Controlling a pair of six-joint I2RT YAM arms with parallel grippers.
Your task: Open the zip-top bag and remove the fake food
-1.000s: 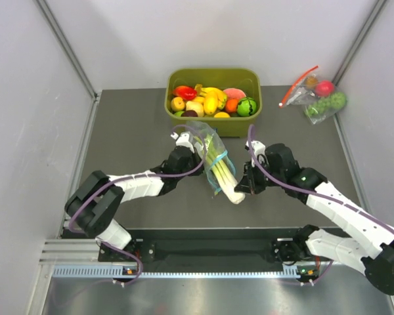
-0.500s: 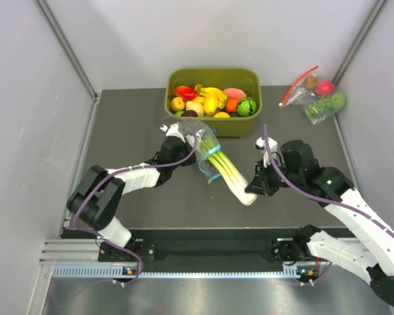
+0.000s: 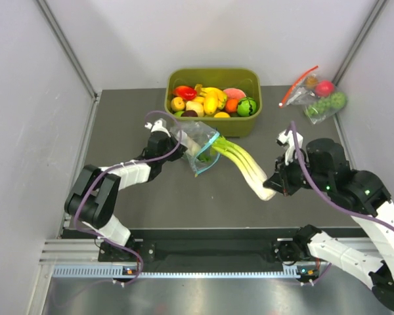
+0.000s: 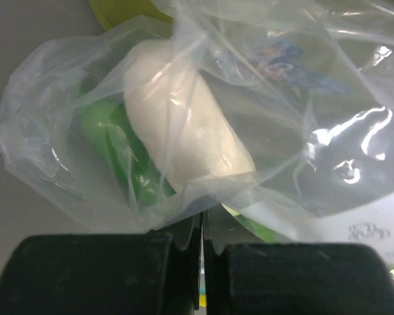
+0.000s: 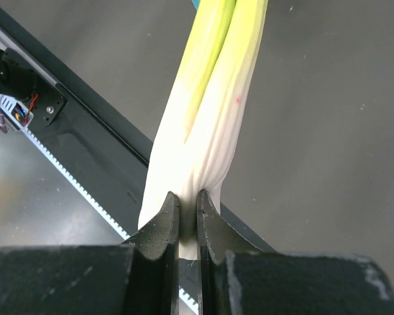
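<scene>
The zip-top bag [image 3: 198, 147] sits in the middle of the table [image 3: 131, 131], just in front of the green bin [image 3: 240, 126] of toy fruit. Its blue-green zip strip faces right and its mouth is open. In my left wrist view, a stubby white radish [image 4: 184, 131] and a green piece [image 4: 115, 147] lie inside the crumpled plastic.

The leek [image 3: 246, 167] runs diagonally from the bag's mouth toward the near right. Its green leaf tips are at the mouth, and I cannot tell whether they have cleared the strip.

My right gripper [image 3: 274, 187] is clamped on the very end of the white stalk, and the right wrist view shows the fingers [image 5: 164, 220] pinching only a narrow part of it. My left gripper [image 3: 177, 141] is pressed together on a thin fold at the bag's closed end, with almost no gap between the jaws in its own view.

I judge the leek nearly out, with two pieces left to remove.

- **Leek slipping:** The stalk is smooth and I hold it by its tip, so a snag of the leaves on the strip could pull it free.
- **Bag following:** The left hold is on slippery film. If it gives, the bag could follow the leek.
- **Radish rolling out:** A sharp tug might roll the radish out.

A second bag with a red strip [image 3: 315, 95] lies far right, well apart.
</scene>
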